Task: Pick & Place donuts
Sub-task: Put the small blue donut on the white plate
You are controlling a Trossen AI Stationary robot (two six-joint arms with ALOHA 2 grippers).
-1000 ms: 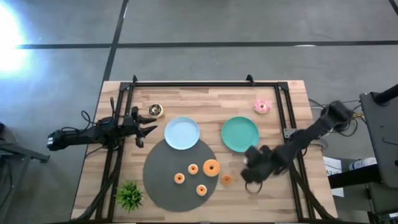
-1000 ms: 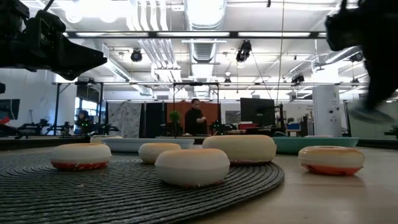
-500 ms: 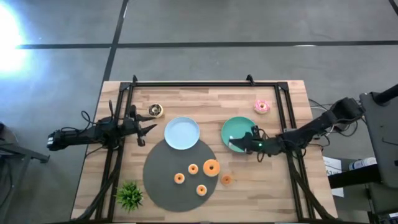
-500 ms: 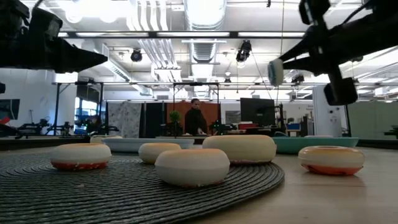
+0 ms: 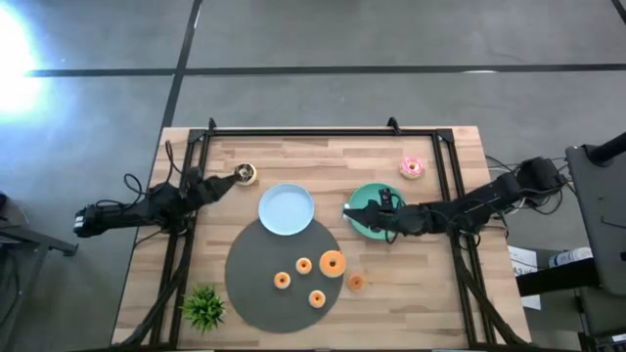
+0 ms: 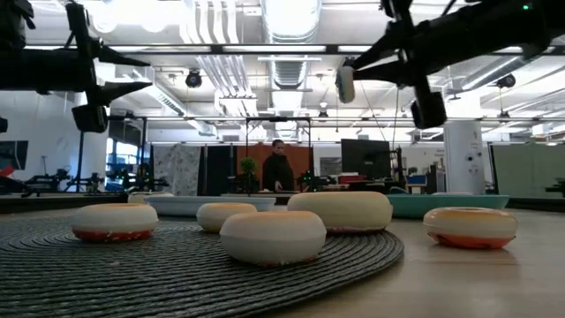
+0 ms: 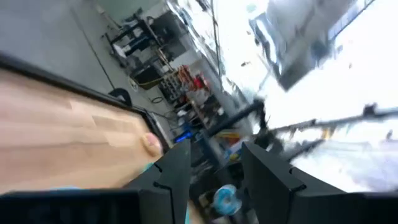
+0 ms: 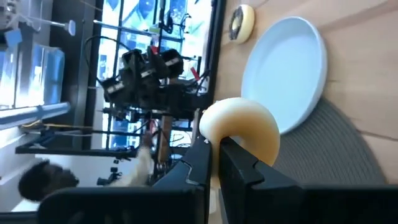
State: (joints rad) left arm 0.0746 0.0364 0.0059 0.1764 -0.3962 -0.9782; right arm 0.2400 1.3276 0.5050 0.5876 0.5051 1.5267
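Observation:
My right gripper (image 5: 350,212) is shut on a pale-bottomed donut (image 8: 249,124), held high over the left edge of the green plate (image 5: 383,196). The donut also shows in the low view (image 6: 345,84). My left gripper (image 5: 225,181) is open and empty, in the air just left of a brown-iced donut (image 5: 245,174) that lies on the table. Several small orange donuts (image 5: 304,265) and a larger one (image 5: 332,263) lie on the grey round mat (image 5: 249,259). One mini donut (image 5: 356,283) lies on the wood beside the mat. A pink donut (image 5: 412,167) lies at the far right. My right gripper pinches the donut's ring (image 8: 214,127) between its two fingertips (image 8: 202,158); the fingers hide the exact spot. The fingers lie about level and point toward the table's left. The donut stands on edge beyond the fingertips, lifted clear above the green plate.
A light blue plate (image 5: 287,209) sits between the two grippers, touching the mat's far rim. A small green plant (image 5: 203,307) stands at the near left corner. A black frame (image 5: 323,132) runs along the table's far and side edges.
My right gripper has risen from beside the mat's right edge, tipped from pointing down to level, and carried the donut toward the far and left, over the green plate. My left gripper has swung toward the far edge, nearer the brown-iced donut.

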